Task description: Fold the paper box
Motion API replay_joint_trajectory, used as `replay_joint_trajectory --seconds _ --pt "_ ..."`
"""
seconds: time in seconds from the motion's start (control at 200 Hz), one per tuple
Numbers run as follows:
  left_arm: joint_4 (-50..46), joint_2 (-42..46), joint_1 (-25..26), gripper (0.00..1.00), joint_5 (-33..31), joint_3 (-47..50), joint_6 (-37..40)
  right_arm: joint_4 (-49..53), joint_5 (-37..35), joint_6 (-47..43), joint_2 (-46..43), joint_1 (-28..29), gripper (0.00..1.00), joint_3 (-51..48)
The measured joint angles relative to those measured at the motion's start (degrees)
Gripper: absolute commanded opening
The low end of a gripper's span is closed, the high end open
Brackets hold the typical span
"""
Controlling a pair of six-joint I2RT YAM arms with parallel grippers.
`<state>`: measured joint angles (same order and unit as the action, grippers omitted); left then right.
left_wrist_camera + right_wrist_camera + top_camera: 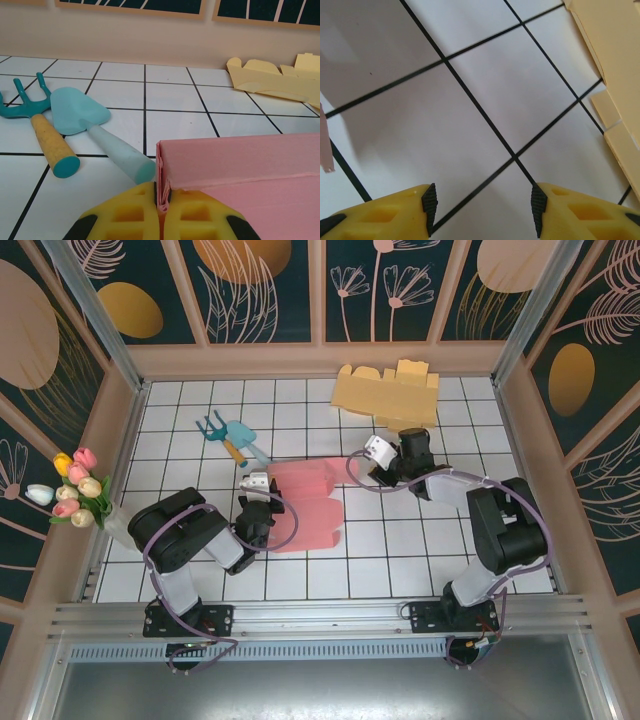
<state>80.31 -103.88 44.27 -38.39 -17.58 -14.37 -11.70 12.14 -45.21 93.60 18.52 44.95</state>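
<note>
Left tool (162, 197), nearest, is pinched tight on a raised corner of the pink paper box (240, 165). White tiled surface (175, 97) carries that box, spreading ahead and right of this tool. Right tool (482, 207) hangs parted and empty, box edge off its left.

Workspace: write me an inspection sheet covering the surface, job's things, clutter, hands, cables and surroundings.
Surface: white tiled table, black grid lines.
Job's things: pink paper box, partly folded, one wall raised.
Clutter: yellow cardboard blank flat at the far edge; teal trowel beside hand fork; tulips at the left wall.
Hands: left hand shut on the box's edge; right hand open over bare tile, holding nothing.
Cables: purple cables looped along both arms.
Surroundings: floral wall panels.
</note>
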Motion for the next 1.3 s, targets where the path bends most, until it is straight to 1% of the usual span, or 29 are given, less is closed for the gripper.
replay_joint_trajectory --seconds 0.24,0.47,0.555,0.826,1.161,1.301 --pt "-0.2 0.0 0.0 0.0 0.2 -0.2 0.0 -2.5 2.7 -1.4 0.2 2.6 0.56 0.0" --pt "-1.0 0.0 0.0 0.0 0.2 -0.9 0.2 -2.4 10.0 -5.0 -1.1 4.0 0.56 -1.7" --pt "-1.1 0.0 0.0 0.0 0.2 -0.9 0.2 -2.0 11.2 -5.7 -1.5 4.9 0.56 -1.8" --pt "-1.1 0.0 0.0 0.0 0.2 -0.9 0.2 -1.9 11.6 -6.1 -1.6 9.7 0.56 -1.8" --pt "-1.1 0.0 0.0 0.0 0.2 -0.9 0.2 -2.6 11.3 -5.8 0.0 11.7 0.56 -1.2" --pt "-1.1 0.0 0.0 0.0 0.2 -0.9 0.2 -3.5 9.1 -3.7 1.7 13.2 0.55 -0.5"
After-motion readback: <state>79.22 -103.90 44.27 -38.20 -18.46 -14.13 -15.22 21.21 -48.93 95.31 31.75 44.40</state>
